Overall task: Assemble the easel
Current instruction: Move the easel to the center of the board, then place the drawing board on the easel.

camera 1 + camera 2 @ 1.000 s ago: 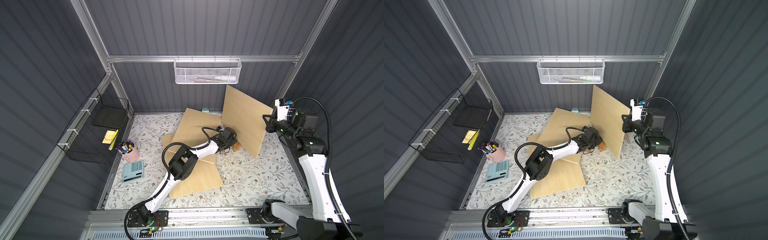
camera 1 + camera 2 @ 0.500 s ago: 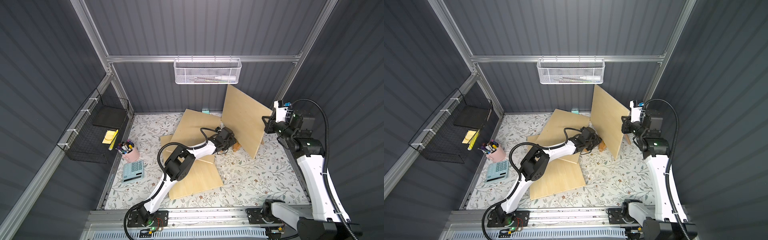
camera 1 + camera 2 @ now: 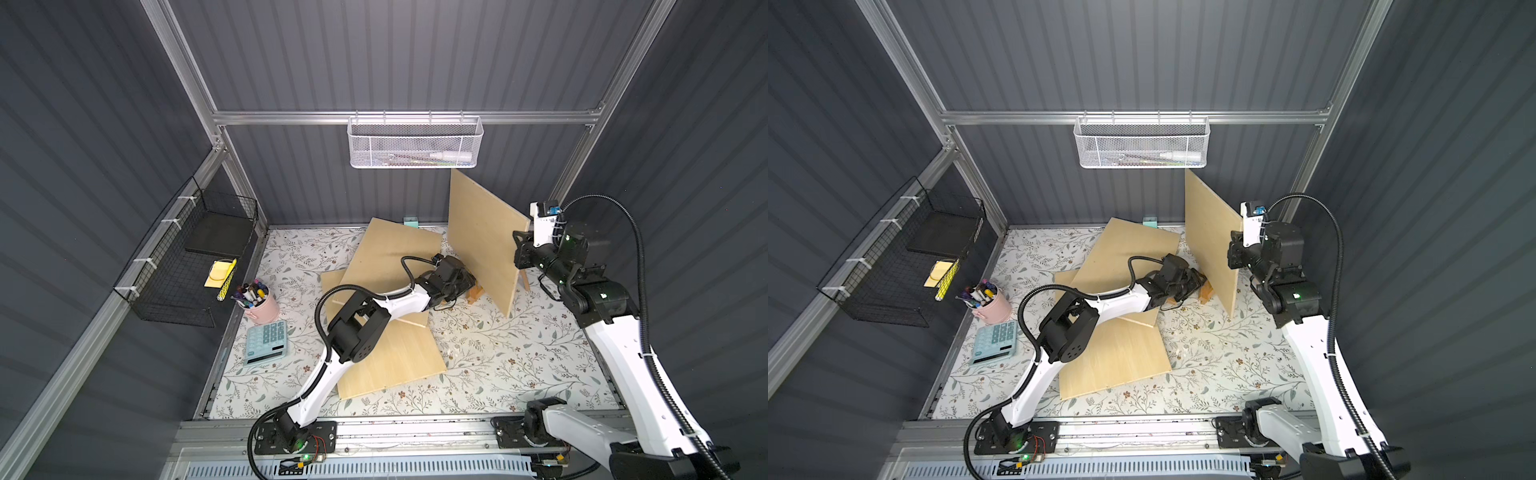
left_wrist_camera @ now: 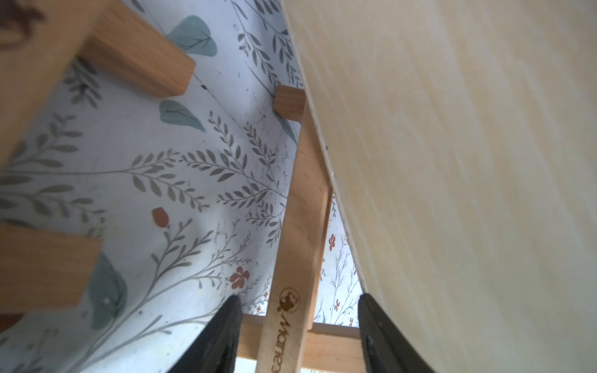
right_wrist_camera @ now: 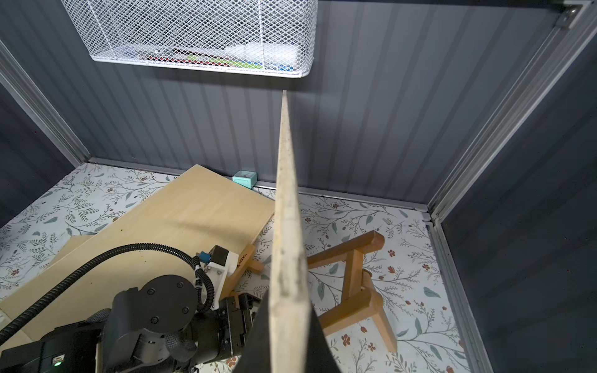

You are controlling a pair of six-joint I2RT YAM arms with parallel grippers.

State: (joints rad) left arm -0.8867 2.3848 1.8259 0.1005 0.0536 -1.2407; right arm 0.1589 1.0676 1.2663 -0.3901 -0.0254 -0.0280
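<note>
Right wrist view: right jaws clamp upright pale plywood board (image 5: pixel 287 226); left jaws, parted, straddle brown wooden easel frame (image 4: pixel 300 226). Mounting step; next, probably lean board onto frame.

Upright board (image 3: pixel 482 237) right of overlapping flat boards (image 3: pixel 386 253), cup (image 3: pixel 259 307) behind calculator (image 3: pixel 266 343)

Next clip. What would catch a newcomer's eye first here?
The big board held upright on edge at the back right, pinched by the right gripper. At its foot, the left gripper is open astride a slat of the wooden easel frame. Other flat boards lie overlapped mid-table.
</note>
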